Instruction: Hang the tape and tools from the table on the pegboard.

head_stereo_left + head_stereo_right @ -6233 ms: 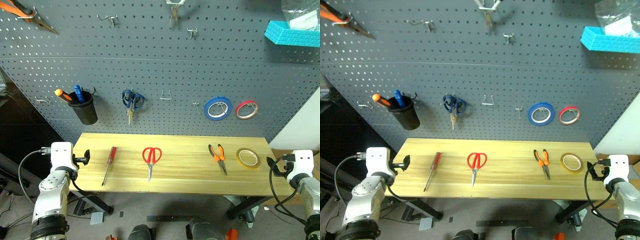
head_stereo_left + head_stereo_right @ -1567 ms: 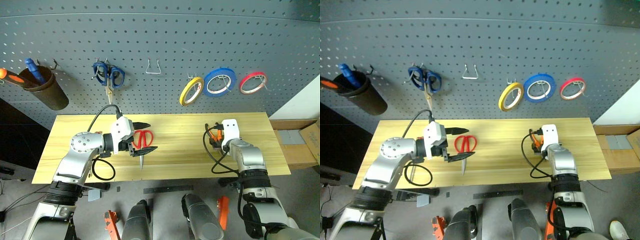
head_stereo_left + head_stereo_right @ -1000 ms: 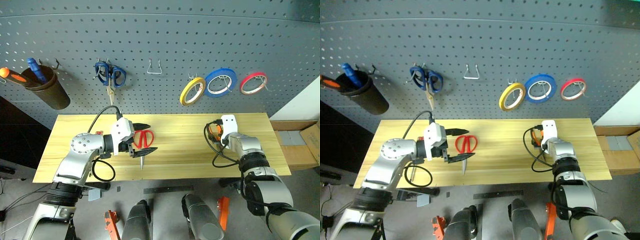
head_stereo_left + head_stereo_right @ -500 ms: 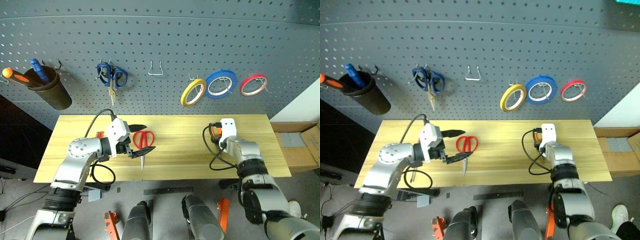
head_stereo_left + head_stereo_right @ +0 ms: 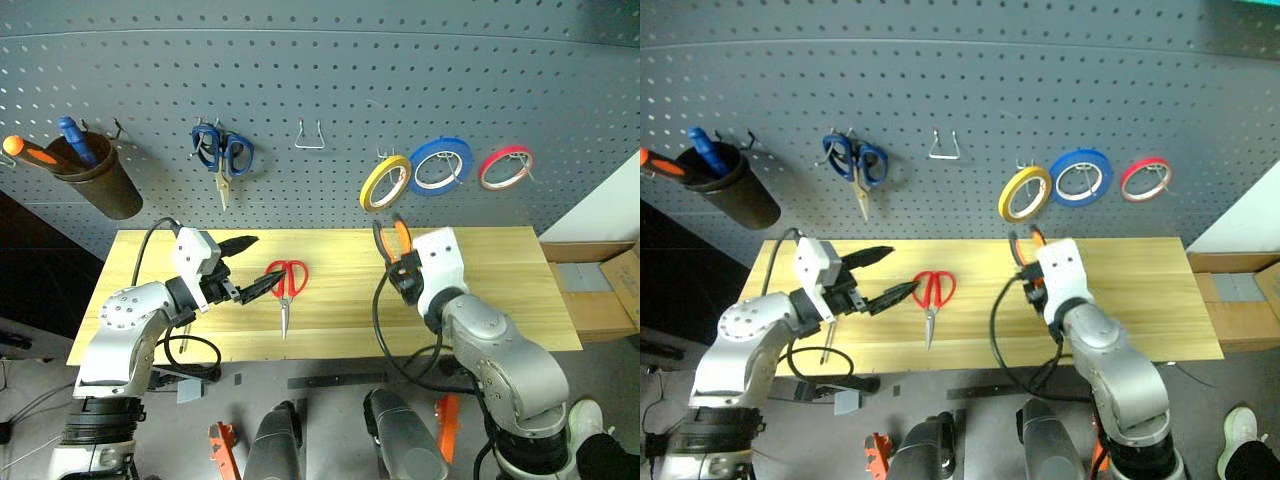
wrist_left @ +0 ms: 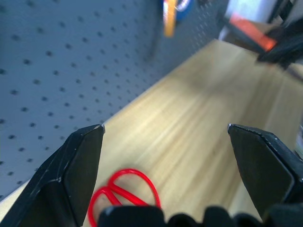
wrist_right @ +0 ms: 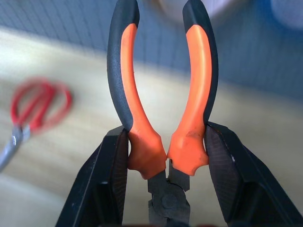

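Note:
My right gripper (image 7: 166, 156) is shut on the small pliers (image 5: 392, 240) just above their joint. It holds them off the table (image 5: 520, 300) with the orange-and-black handles pointing up, below the yellow tape (image 5: 385, 183). That tape hangs on a hook of the dark grey pegboard (image 5: 320, 80). The red-handled scissors (image 5: 286, 283) lie flat mid-table, blades toward the front edge. My left gripper (image 5: 245, 268) is open just left of them, touching nothing. The screwdriver is mostly hidden under my left arm; a slim shaft (image 5: 827, 345) shows beneath it.
On the pegboard hang blue-handled scissors (image 5: 222, 152), an empty wire hook (image 5: 309, 135), a blue tape roll (image 5: 440, 165) and a red tape roll (image 5: 505, 167). A dark cup (image 5: 95, 185) with two handled tools hangs at the left. A cardboard box (image 5: 622, 280) sits beyond the table's right end.
My right gripper has lifted the pliers off the table and swung up and left, handles upright. My left gripper has drawn back to the left, away from the red scissors.

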Controlling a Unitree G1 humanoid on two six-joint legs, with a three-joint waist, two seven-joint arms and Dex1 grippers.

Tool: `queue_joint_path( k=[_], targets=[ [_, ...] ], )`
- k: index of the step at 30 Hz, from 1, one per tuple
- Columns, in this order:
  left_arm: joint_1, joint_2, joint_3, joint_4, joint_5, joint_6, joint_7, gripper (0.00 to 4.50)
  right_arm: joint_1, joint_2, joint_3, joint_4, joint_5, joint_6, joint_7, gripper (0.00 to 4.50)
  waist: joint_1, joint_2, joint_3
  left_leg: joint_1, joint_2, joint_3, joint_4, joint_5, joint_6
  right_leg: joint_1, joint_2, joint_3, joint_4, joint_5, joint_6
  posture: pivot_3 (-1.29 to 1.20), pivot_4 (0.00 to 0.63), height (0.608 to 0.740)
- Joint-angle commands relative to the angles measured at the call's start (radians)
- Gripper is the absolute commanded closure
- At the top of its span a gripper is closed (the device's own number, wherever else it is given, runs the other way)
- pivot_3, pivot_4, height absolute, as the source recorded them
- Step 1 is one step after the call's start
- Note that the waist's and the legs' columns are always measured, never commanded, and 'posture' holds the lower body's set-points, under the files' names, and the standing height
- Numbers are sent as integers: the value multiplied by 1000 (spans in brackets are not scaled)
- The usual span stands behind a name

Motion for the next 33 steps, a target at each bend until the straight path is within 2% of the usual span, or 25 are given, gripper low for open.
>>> queue_joint_path(
  k=[1,13,27,33],
  targets=[
    [-28,-13,48,-17,-19,-37,40,0,-88,-7,18,-22,-25,-76,1,2617,1,-1,-4,0,0,-1,0,0,0,0,1,-1,0,0,0,-161,224,740],
    [17,-37,116,-96,-49,-38,129,0,-417,109,-45,372,8,-322,48,2618,4,-2,-7,-1,1,-2,-2,0,0,-1,0,-2,0,0,-1,-63,179,740],
    [77,-36,176,-181,-71,-35,214,0,-734,337,-151,835,35,-689,-26,2618,58,-8,-35,-1,0,-1,-2,0,0,-2,-1,-4,0,1,-1,29,132,740],
    [48,-41,160,-165,-64,-44,227,0,-818,338,-159,1048,10,-935,-14,2618,82,-11,-51,-1,-1,-1,-2,0,-1,-2,-1,-5,0,1,-2,35,128,740]
  ],
)
